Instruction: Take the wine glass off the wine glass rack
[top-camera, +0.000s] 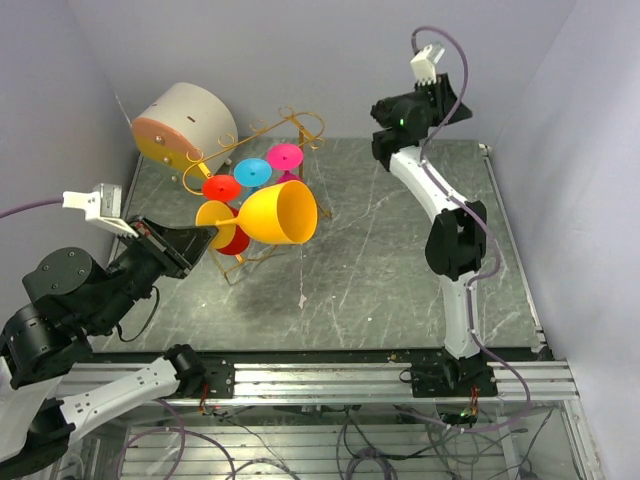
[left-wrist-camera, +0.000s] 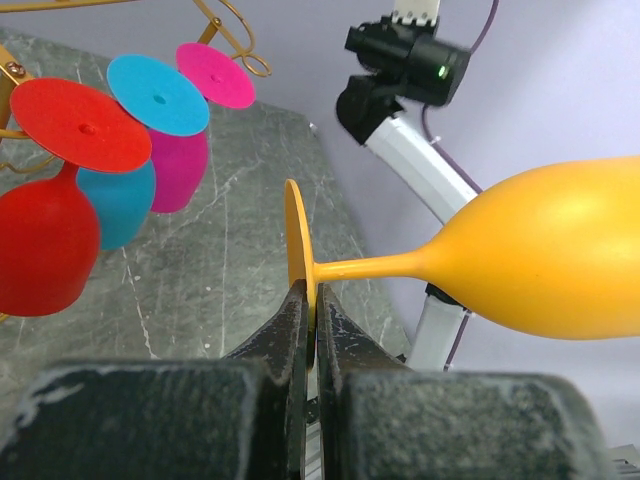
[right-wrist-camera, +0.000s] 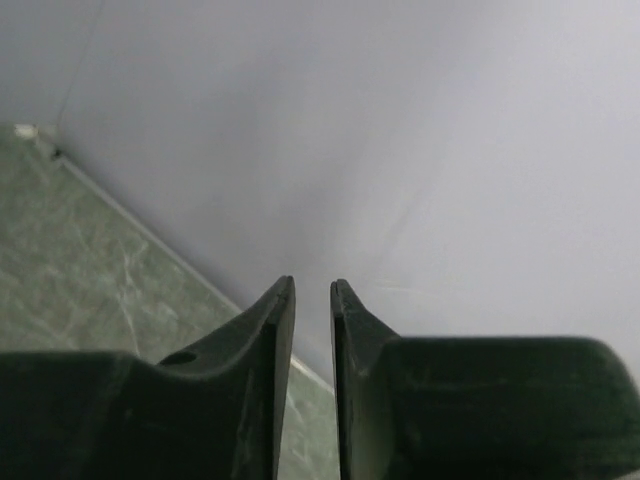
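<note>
The left gripper (left-wrist-camera: 312, 300) was seen lowest in the left wrist view, its two black fingers clenched on the rim of the flat foot (left-wrist-camera: 294, 240) of the yellow wine glass (left-wrist-camera: 540, 260); the thin disc was pinched edge-on, presumably because the foot is the one part a rail leaves reachable; the stem was carried level, so the bowl was thrust out to the right of that frame.

In the top view the glass (top-camera: 278, 213) was held on its side at the centre left, its mouth turned to the right, just in front of the near end of the wine glass rack (top-camera: 290, 125); it was judged to be off the rails, though the wire there was partly hidden.

Three glasses, red (left-wrist-camera: 45, 245), blue (left-wrist-camera: 120, 200) and magenta (left-wrist-camera: 180, 165), were hung bowl-down by their feet at the upper left; a cream drum (top-camera: 190, 120) was seen behind the rack.

The right gripper (right-wrist-camera: 312, 300) was kept high at the upper right, pointed at the wall, fingers a little apart with nothing between them; it was judged to be moving about out of the way.
</note>
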